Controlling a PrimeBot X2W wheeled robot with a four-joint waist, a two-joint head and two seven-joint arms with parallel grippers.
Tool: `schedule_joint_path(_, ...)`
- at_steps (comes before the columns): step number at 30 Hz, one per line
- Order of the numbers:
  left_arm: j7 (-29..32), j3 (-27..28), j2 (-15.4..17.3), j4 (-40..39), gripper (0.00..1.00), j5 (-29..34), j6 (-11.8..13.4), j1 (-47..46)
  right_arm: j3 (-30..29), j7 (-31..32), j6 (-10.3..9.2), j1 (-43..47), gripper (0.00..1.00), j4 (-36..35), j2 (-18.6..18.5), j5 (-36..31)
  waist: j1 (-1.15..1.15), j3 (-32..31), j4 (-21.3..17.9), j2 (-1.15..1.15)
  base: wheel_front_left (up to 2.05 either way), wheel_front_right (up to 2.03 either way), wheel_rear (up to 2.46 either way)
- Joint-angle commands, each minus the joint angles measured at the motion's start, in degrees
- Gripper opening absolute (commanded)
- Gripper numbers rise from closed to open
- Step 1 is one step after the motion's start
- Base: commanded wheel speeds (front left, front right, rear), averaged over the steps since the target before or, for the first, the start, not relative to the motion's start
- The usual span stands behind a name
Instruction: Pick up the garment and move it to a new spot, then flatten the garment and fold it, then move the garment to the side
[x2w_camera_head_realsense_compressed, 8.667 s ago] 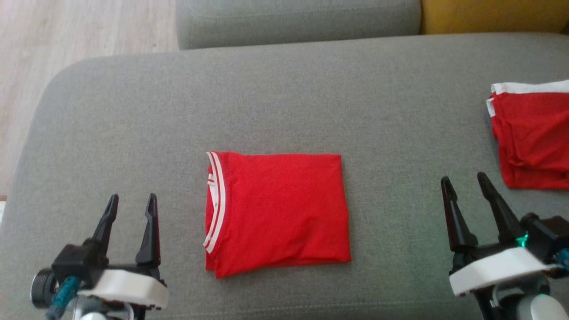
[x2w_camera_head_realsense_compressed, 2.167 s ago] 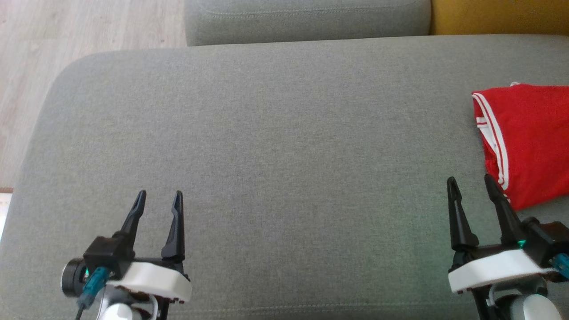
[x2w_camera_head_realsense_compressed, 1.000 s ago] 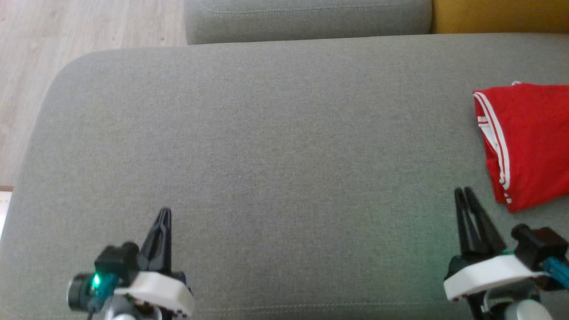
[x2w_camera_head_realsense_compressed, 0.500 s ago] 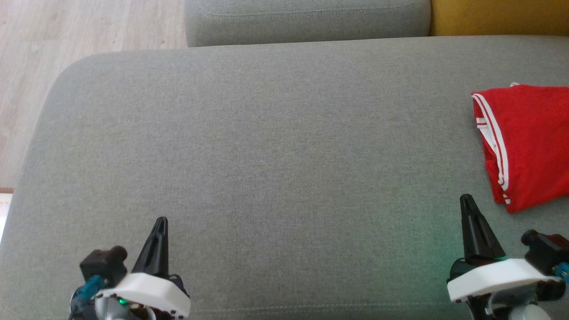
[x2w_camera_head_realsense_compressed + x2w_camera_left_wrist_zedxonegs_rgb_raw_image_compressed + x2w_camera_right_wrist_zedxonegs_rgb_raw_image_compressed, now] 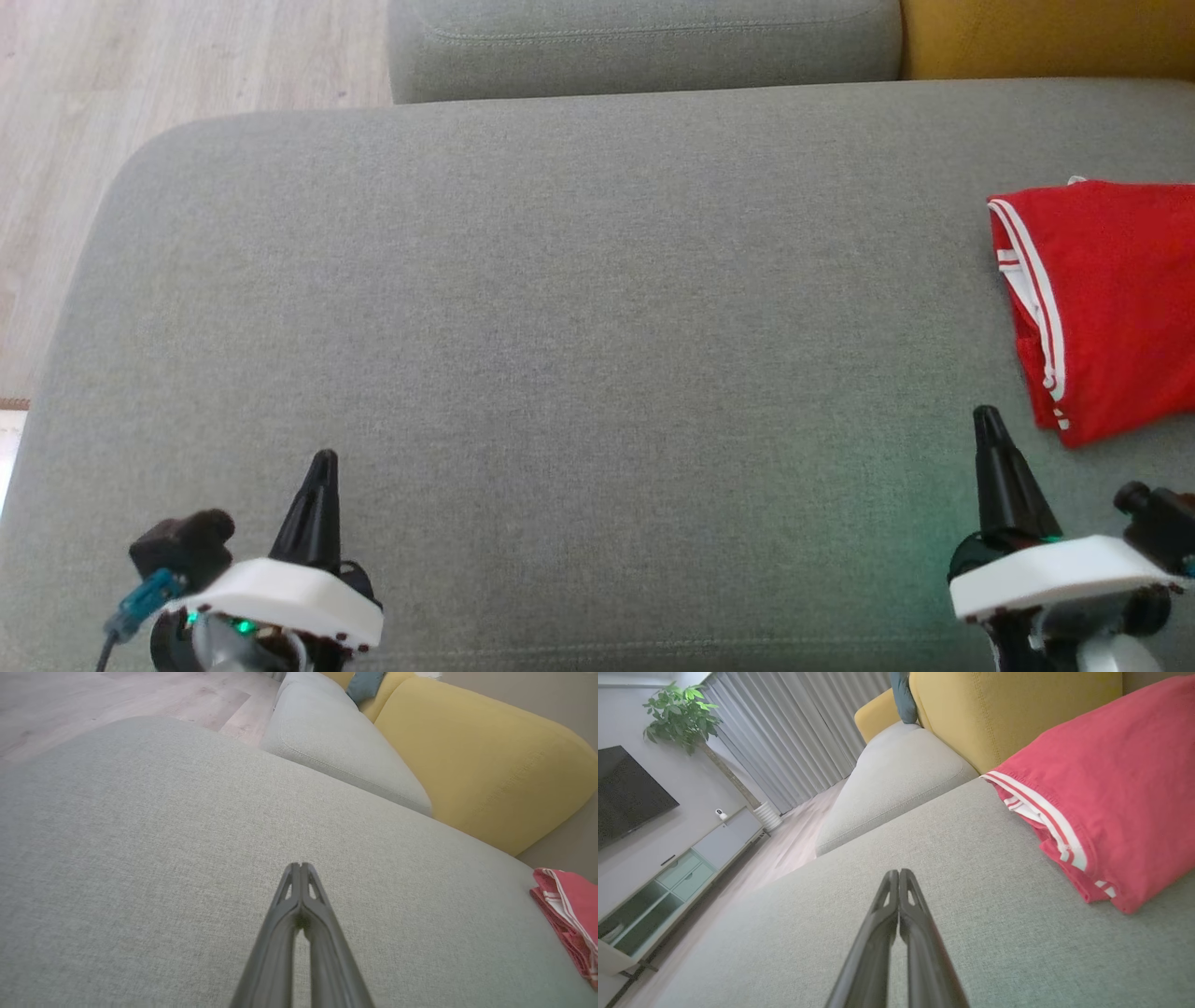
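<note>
The red garment [image 5: 1106,303] with white striped trim lies folded at the right edge of the grey cushion [image 5: 560,327]; it also shows as the garment [image 5: 1106,793] in the right wrist view and the garment [image 5: 567,910] at the far right of the left wrist view. My right gripper [image 5: 985,420] is shut and empty, just left of and below the garment's near corner, apart from it. My left gripper [image 5: 322,462] is shut and empty at the lower left, over bare cushion. The shut fingers meet at the left gripper [image 5: 300,865] and the right gripper [image 5: 899,872].
A second grey cushion [image 5: 644,42] sits behind, with a yellow sofa back [image 5: 1046,37] at the far right. Wooden floor [image 5: 140,75] lies beyond the cushion's rounded left end. A TV cabinet [image 5: 668,877] and a plant [image 5: 684,716] stand across the room.
Both grippers went from open to shut and came down a little. The folded garment moved from the middle to the right.
</note>
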Motion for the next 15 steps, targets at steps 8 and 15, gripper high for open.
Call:
schedule_joint_path(8, 1.2, 2.6, 0.0, -1.0, 0.0, -5.8, -1.4, -3.2, -0.1, 0.4, 0.07, -3.2, 0.0, -0.7, -1.3, 6.2, 0.0, -0.2, 0.0, 0.0, 0.0, 0.0, 0.0)
schedule_joint_path(15, 2.1, 3.7, -0.3, -0.7, 0.0, -10.3, -2.1, -3.7, -0.2, 0.7, 0.08, -3.9, 0.0, 0.2, -1.4, 11.0, 0.0, -0.4, -0.1, 0.0, 0.0, 0.0, 0.0)
